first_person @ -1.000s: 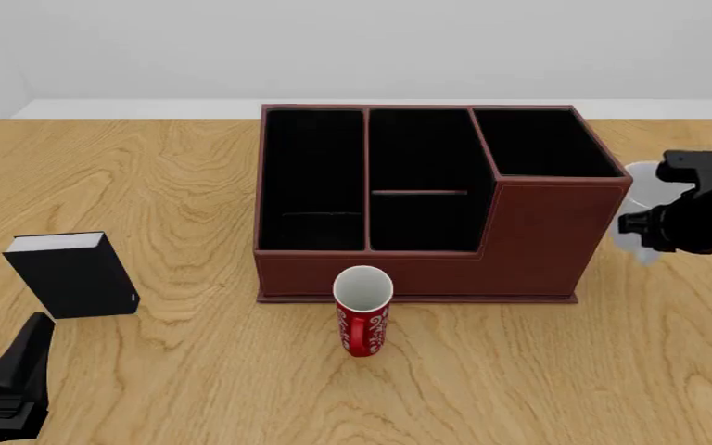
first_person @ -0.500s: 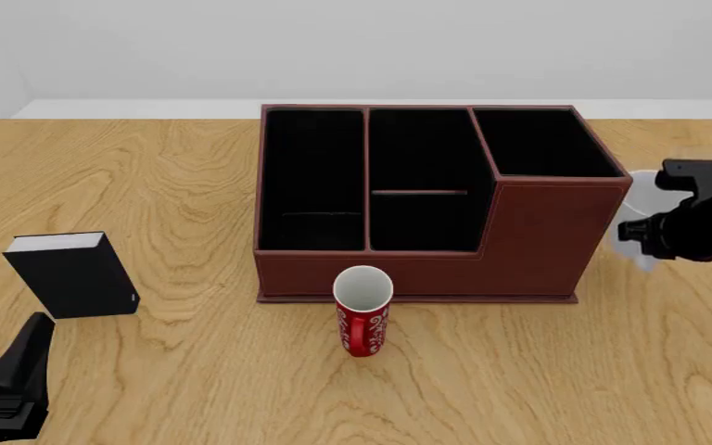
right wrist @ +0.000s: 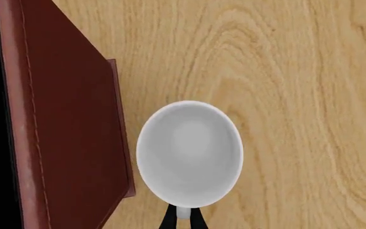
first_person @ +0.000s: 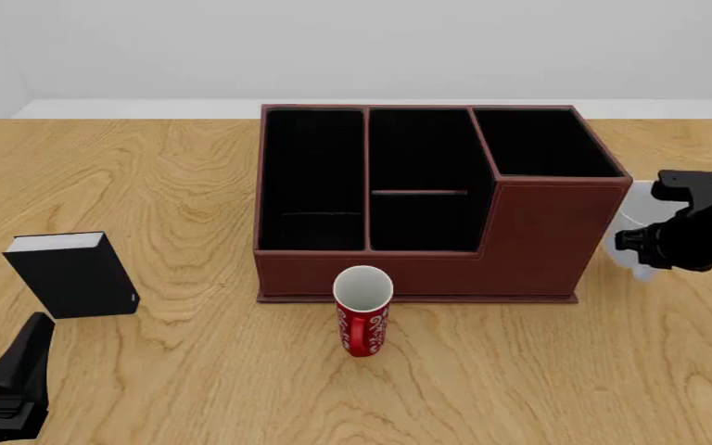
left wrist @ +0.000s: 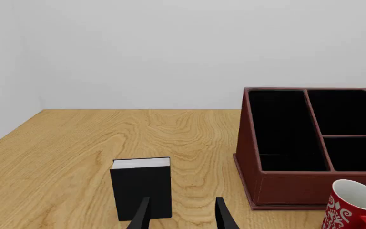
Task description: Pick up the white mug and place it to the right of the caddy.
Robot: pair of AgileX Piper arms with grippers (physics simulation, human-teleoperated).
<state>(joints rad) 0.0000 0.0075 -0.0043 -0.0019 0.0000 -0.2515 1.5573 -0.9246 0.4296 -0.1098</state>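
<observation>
Mug (first_person: 634,243) just R of caddy (first_person: 430,222), cup (first_person: 362,311) in front, box (first_person: 74,274) far L

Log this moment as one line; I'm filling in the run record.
phase: placing | right gripper: shut on white mug handle | mug: right of caddy | left gripper: open, idle near black box

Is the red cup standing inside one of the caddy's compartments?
No, the red cup stands on the table in front of the caddy, outside its compartments.

No readable text anywhere; the red cup (first_person: 362,323) bears only white swirls, no legible lettering.
</observation>
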